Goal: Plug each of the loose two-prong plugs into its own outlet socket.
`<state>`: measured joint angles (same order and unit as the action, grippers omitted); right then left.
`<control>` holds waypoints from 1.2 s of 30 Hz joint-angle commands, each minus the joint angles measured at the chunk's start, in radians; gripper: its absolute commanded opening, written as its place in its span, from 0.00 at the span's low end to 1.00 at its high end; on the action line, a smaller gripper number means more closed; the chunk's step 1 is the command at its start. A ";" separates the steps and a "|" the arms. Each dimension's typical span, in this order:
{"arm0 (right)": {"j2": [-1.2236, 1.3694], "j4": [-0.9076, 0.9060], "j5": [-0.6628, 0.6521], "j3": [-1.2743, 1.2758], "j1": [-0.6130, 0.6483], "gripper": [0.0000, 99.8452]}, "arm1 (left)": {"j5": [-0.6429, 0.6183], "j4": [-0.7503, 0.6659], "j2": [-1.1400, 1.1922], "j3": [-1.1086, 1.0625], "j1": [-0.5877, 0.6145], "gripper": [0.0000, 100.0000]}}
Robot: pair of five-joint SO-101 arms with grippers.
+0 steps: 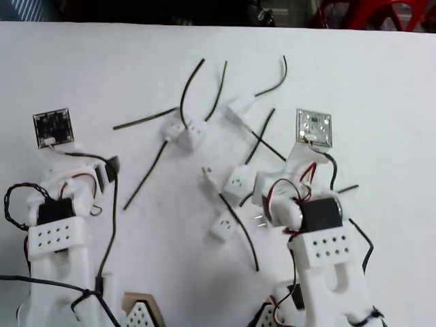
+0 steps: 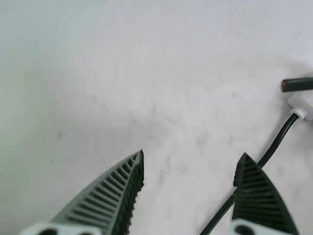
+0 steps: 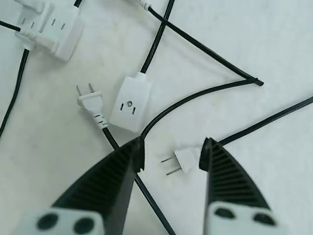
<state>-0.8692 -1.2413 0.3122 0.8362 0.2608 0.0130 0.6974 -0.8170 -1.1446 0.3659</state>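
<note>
My right gripper [image 3: 173, 145] is open just above the table, and a small white two-prong plug [image 3: 183, 160] lies between its fingers, untouched, prongs pointing away from its black cord. In the high view that plug [image 1: 259, 219] peeks out beside the right arm. Just beyond lie a white outlet socket [image 3: 129, 103] and a second loose plug [image 3: 91, 102]. Farther off, two white sockets [image 3: 49, 22] lie together. My left gripper [image 2: 190, 166] is open over bare table, with a black cord [image 2: 274, 147] running past one finger to a white outlet socket [image 2: 302, 105].
Black cords [image 3: 205, 49] cross the table between the sockets. Another socket [image 1: 223, 227] and a further white plug [image 1: 240, 105] lie in the middle. The table's far edge [image 1: 204, 22] runs along the back. Bare table lies at the far left.
</note>
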 commanded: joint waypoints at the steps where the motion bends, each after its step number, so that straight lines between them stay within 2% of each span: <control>1: 0.110 -0.007 0.011 -0.078 -0.005 0.18 | 0.011 -0.023 -0.024 0.006 0.005 0.29; 6: 0.280 -0.035 0.152 -0.178 -0.044 0.18 | 0.012 -0.023 -0.024 0.006 0.005 0.29; 13: 0.435 -0.027 0.250 -0.196 -0.048 0.18 | 0.012 -0.023 -0.024 0.006 0.005 0.29; 29: 0.785 -0.028 0.252 -0.186 -0.050 0.18 | 0.012 -0.021 -0.024 0.006 0.005 0.29; 36: 0.829 -0.027 0.249 -0.186 -0.050 0.18 | 0.012 -0.021 -0.024 0.006 0.005 0.29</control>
<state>-0.0514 -1.2643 0.5593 0.6613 0.2240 0.0192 0.6974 -0.8170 -1.1446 0.3659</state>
